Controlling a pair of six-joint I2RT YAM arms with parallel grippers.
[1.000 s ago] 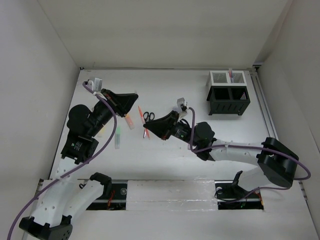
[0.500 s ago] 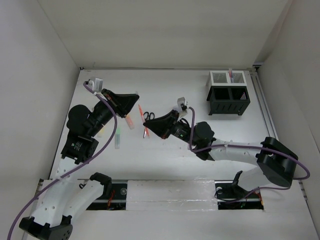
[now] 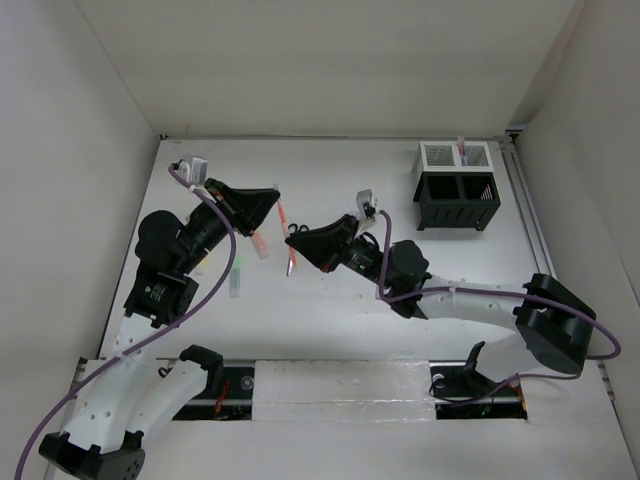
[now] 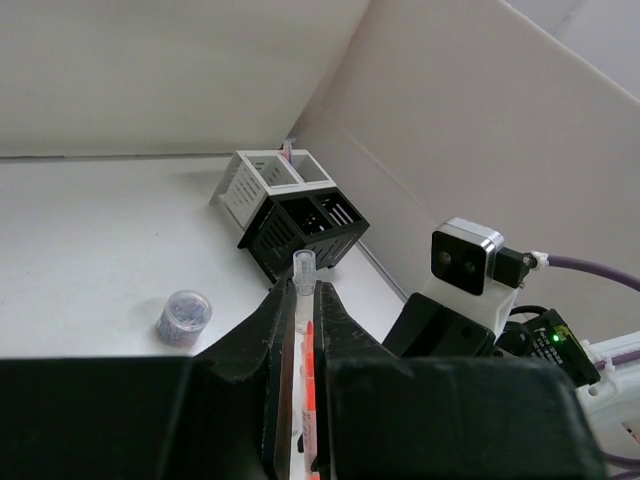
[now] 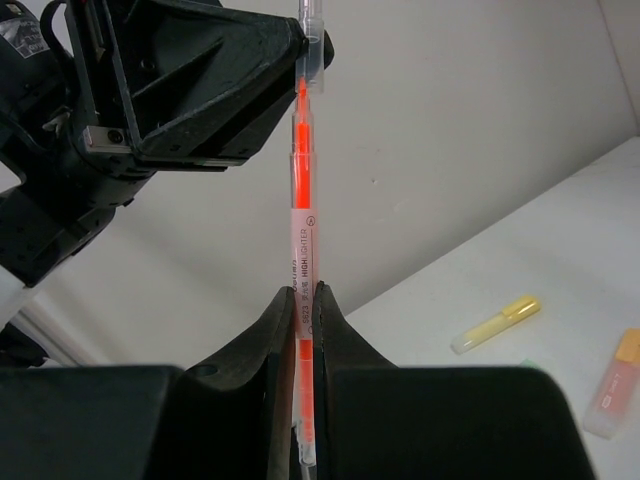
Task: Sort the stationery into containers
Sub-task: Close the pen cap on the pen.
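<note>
While the right tool [image 5: 305, 295] stands pressed together on the barrel of a thin orange highlighter pen with a clear cap [image 5: 302, 230], the left tool [image 4: 303, 290] pinches the same pen at its capped end. The pen is held between the two, left of the middle of the white tabletop [image 3: 350, 175]. Nearer the near edge, on the left half, a green highlighter [image 3: 236, 277] lies flat. Just beyond it is a chunky orange highlighter [image 3: 260, 244], close under the left tool. The right wrist view adds a yellow highlighter [image 5: 495, 325] lying flat, which the left arm [image 3: 175, 260] mostly hides from above. Only the left wrist view shows a small clear round jar of coloured bits [image 4: 183, 316], on the tabletop beyond the left tool. In that view the right arm's white wrist camera [image 4: 465, 258] crowds the right side. At the far right corner stands the black mesh organiser [image 3: 457, 205]. A white mesh box [image 3: 440, 157] is joined to its far side, and a thin pinkish pen [image 3: 461, 146] stands upright in the box.
</note>
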